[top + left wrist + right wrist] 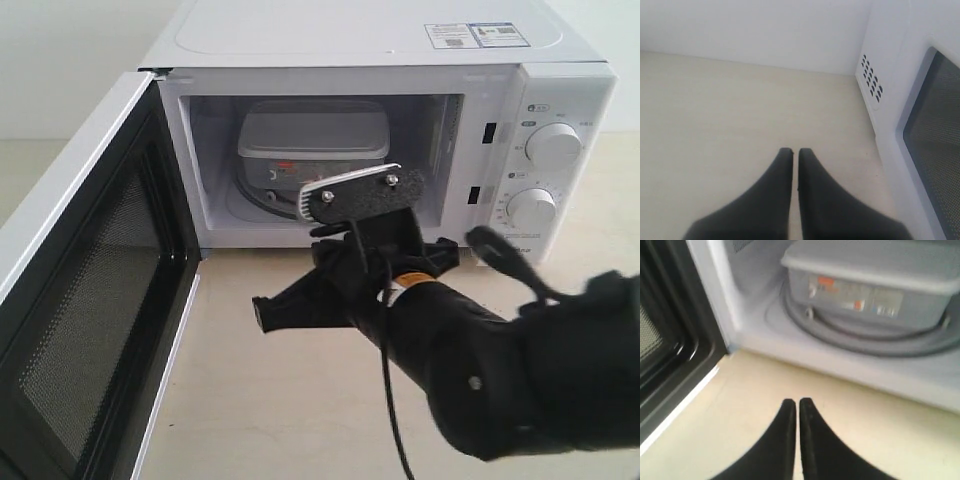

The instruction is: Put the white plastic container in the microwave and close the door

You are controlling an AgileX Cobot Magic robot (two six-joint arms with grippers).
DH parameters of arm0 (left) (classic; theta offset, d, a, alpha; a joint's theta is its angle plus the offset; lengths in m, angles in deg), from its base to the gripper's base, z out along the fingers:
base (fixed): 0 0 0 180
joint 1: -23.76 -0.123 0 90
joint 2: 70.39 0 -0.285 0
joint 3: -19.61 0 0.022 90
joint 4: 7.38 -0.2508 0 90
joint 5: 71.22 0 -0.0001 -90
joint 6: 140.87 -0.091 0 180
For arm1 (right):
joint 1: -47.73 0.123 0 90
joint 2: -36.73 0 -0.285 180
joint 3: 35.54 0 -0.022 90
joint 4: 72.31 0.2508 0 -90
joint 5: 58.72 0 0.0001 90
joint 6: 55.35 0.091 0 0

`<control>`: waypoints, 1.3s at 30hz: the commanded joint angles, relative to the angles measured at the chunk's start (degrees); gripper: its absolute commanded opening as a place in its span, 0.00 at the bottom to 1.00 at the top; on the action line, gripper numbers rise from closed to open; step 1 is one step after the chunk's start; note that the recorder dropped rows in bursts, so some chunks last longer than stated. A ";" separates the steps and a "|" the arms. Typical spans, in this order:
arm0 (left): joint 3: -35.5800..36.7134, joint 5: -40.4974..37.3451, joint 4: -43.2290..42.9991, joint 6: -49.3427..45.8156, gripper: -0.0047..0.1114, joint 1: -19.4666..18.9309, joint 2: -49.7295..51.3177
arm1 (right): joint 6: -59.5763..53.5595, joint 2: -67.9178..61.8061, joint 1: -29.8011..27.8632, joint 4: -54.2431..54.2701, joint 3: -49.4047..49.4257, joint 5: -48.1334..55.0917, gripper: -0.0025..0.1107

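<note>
Black-sleeved right arm [480, 360] fills the foreground; the right hand [797, 402] is pinched narrow, holding nothing, over the bench [260, 400] before the microwave [400, 40]. Inside, the white plastic container [313, 135] sits on the turntable [850, 337] (label facing out). The door [90, 300] stands wide open. The left hand [795, 150], equally narrow and empty, hovers outside it.

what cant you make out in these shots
Exterior view: the right arm's black wrist mount hides the lower front of the translucent white plastic container.
Right wrist view: blur leaves its red-marked label unreadable.
Exterior view: the left and bottom edges cut off the white mesh-lined microwave door.
</note>
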 commanded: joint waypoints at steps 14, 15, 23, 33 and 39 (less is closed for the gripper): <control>0.15 0.43 -0.27 0.31 0.08 -0.12 -0.16 | -5.48 31.01 0.38 -0.14 4.51 58.63 0.02; 0.15 0.43 -0.27 0.31 0.08 -0.12 -0.16 | -3.70 31.67 0.38 -2.91 4.21 62.23 0.02; 0.15 0.43 -0.27 0.31 0.08 -0.12 -0.16 | 15.72 33.10 0.38 -32.80 0.08 77.84 0.02; 0.15 0.43 -0.27 0.31 0.08 -0.12 -0.16 | 21.74 41.27 0.38 -39.80 -0.86 65.44 0.02; 0.15 0.43 -0.27 0.31 0.08 -0.12 -0.16 | 20.62 41.90 0.38 -43.63 -0.91 62.85 0.02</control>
